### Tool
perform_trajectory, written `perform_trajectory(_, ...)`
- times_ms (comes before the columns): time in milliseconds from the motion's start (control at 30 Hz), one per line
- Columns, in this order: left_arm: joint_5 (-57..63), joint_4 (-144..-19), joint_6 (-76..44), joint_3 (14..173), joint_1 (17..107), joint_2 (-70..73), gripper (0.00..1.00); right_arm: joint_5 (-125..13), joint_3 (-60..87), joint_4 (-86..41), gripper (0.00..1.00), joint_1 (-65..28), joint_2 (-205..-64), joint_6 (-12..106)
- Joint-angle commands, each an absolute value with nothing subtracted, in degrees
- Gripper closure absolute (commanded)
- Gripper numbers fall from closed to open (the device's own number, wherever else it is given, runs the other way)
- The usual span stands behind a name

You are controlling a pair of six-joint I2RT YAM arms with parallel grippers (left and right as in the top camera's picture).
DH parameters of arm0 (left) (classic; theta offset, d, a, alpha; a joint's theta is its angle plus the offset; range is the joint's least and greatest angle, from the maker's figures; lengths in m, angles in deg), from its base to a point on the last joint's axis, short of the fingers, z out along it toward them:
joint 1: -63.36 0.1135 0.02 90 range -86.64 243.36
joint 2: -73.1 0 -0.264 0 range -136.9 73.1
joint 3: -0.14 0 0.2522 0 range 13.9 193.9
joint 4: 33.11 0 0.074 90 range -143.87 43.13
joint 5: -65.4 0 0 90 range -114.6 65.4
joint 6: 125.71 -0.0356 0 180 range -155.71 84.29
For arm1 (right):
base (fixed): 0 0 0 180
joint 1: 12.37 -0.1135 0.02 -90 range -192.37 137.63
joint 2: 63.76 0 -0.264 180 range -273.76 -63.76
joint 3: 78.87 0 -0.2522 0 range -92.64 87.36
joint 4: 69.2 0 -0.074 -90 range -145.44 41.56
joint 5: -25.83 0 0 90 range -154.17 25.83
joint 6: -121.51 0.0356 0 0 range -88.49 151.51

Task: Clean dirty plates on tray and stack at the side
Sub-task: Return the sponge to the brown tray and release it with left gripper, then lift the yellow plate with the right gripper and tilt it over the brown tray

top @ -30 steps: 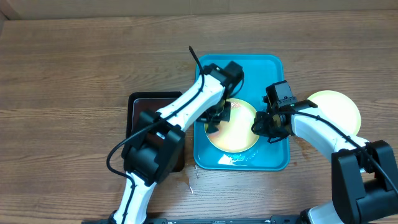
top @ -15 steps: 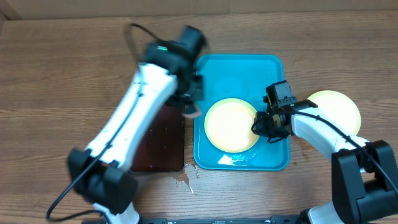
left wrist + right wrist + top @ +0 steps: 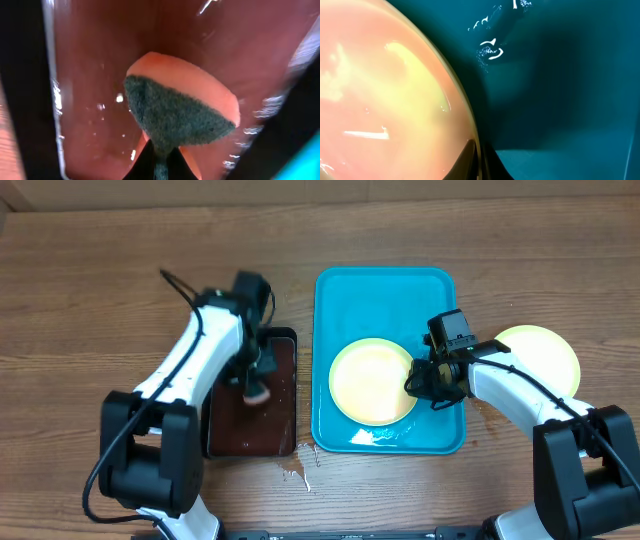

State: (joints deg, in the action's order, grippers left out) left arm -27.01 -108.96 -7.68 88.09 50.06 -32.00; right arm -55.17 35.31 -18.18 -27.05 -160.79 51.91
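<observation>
A pale yellow-green plate (image 3: 370, 381) lies in the turquoise tray (image 3: 385, 295), near its front. My right gripper (image 3: 420, 380) is shut on the plate's right rim; the right wrist view shows the rim (image 3: 395, 85) pinched between my fingers (image 3: 479, 165) over the tray floor (image 3: 560, 75). Another plate (image 3: 545, 350) lies on the table to the right of the tray, partly hidden by my right arm. My left gripper (image 3: 256, 385) is shut on an orange sponge with a dark green scrub face (image 3: 175, 110), held over the dark brown tray (image 3: 90, 90).
The dark brown tray (image 3: 285, 425) sits left of the turquoise tray, wet and glossy. Drops of water lie on the table (image 3: 295, 473) in front of it and at the turquoise tray's front edge (image 3: 375, 437). A cardboard wall runs along the far edge.
My left arm has lifted the sponge off the plate and swung left, from over the turquoise tray to over the brown tray. My right gripper has stayed on the plate's rim.
</observation>
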Motion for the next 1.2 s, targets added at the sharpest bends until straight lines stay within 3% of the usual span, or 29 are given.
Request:
perform_trajectory(0, -27.4, -105.9, -6.9, 82.7, 50.0, -31.9, 0.96, -58.0, 35.9, -17.0, 0.96, -27.0, -161.7, 51.6)
perform_trajectory(100, -27.8, -105.2, -7.0, 82.7, 50.0, -31.9, 0.90, -58.0, 35.9, -16.5, 0.96, -27.0, -161.7, 51.6)
perform_trajectory(200, -27.7, -106.1, -7.0, 84.5, 50.2, -31.8, 0.64, -58.1, 35.5, -15.0, 0.96, -27.0, -161.4, 51.6)
perform_trajectory(267, -27.1, -108.5, -7.0, 86.8, 50.7, -31.7, 0.35, -58.3, 34.1, -12.5, 0.96, -27.0, -160.4, 50.9)
perform_trajectory(300, -26.1, -110.0, -7.1, 88.2, 51.1, -31.7, 0.05, -59.1, 33.0, -10.8, 0.96, -27.2, -159.5, 51.0)
perform_trajectory(333, -25.1, -111.7, -7.5, 89.7, 51.7, -31.6, 0.00, -60.4, 31.7, -8.9, 0.96, -27.4, -158.6, 51.0)
perform_trajectory(600, -20.2, -123.0, -11.2, 106.3, 59.2, -26.7, 0.00, -71.0, 15.0, 7.3, 0.96, -35.4, -153.8, 49.1)
perform_trajectory(733, -20.1, -126.8, -11.4, 115.6, 64.7, -22.7, 0.00, -74.7, 7.8, 9.2, 0.96, -40.9, -153.8, 49.0)
perform_trajectory(967, -18.3, -130.9, -11.3, 125.0, 73.7, -16.0, 0.00, -78.7, 1.8, 2.2, 0.96, -51.1, -153.9, 49.0)
perform_trajectory(1167, -18.6, -131.4, -11.3, 125.0, 75.0, -12.3, 0.00, -81.9, 1.8, -6.2, 0.96, -59.4, -157.4, 49.5)
